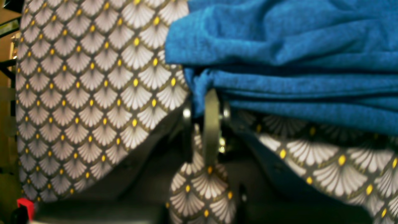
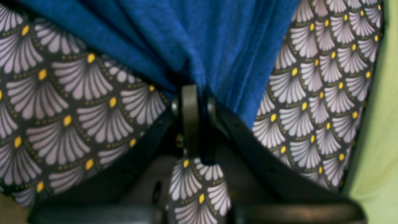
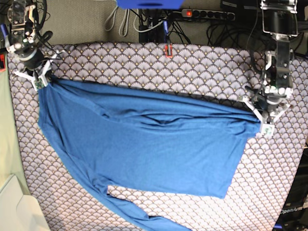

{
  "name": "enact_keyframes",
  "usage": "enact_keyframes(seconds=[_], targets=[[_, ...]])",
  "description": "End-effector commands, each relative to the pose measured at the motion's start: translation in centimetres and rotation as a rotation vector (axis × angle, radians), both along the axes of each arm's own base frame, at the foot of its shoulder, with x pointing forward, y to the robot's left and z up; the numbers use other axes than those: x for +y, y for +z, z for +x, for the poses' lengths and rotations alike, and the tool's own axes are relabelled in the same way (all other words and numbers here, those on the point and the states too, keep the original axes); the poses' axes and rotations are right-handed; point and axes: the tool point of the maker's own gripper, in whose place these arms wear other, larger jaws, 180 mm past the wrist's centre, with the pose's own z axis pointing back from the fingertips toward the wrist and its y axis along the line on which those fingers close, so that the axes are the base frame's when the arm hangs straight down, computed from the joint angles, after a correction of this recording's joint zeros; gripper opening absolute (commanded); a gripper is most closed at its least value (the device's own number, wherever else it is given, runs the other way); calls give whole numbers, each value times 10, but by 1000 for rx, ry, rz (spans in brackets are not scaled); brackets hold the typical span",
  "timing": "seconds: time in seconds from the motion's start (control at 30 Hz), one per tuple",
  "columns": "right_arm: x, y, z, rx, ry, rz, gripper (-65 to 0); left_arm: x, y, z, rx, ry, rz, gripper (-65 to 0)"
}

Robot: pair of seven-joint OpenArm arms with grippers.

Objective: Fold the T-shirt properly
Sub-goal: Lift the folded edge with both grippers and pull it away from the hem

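The blue T-shirt [image 3: 144, 144] lies spread across the patterned table cloth [image 3: 192, 62], with one long sleeve trailing off toward the front edge. At the shirt's right end my left gripper [image 3: 260, 115] is shut on a bunched corner of the fabric. The left wrist view shows that gripper [image 1: 206, 96] pinching folds of the T-shirt [image 1: 295, 46] just above the cloth [image 1: 77, 93]. My right gripper [image 3: 41, 79] holds the shirt's far left corner. Seen from its own wrist camera, the right gripper [image 2: 194, 90] is shut on gathered T-shirt fabric [image 2: 211, 37].
A small red object [image 3: 168, 50] sits at the table's far edge, with a power strip [image 3: 202, 14] and cables behind it. A green surface [image 3: 5, 134] borders the table's left side. A white box [image 3: 19, 211] stands at the front left corner.
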Motion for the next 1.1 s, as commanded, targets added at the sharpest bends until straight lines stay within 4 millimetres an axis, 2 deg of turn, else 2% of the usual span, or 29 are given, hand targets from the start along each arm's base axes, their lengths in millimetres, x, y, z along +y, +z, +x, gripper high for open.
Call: enact_keyframes(seconds=[0.0, 0.3, 0.4, 0.63, 0.77, 0.87, 1.07], targets=[[-7, 3, -5, 10, 7, -25, -650, 6, 14, 8, -47, 0, 22, -646], [10, 14, -20, -40, 66, 3, -650, 9, -2, -14, 6, -2, 30, -646], [1, 16, -21, -44, 45, -10, -650, 12, 3, -21, 7, -20, 53, -646], [-16, 25, -19, -65, 5, -32, -650, 2, 14, -34, 4, -63, 72, -646], [-17, 26, -19, -68, 1, -35, -650, 3, 21, -39, 42, -63, 92, -646], [-18, 25, -19, -66, 3, -35, -650, 2, 18, -50, 65, -71, 99, -646], [-4, 21, -26, -22, 82, 8, -650, 4, 12, -70, 110, -93, 123, -646]])
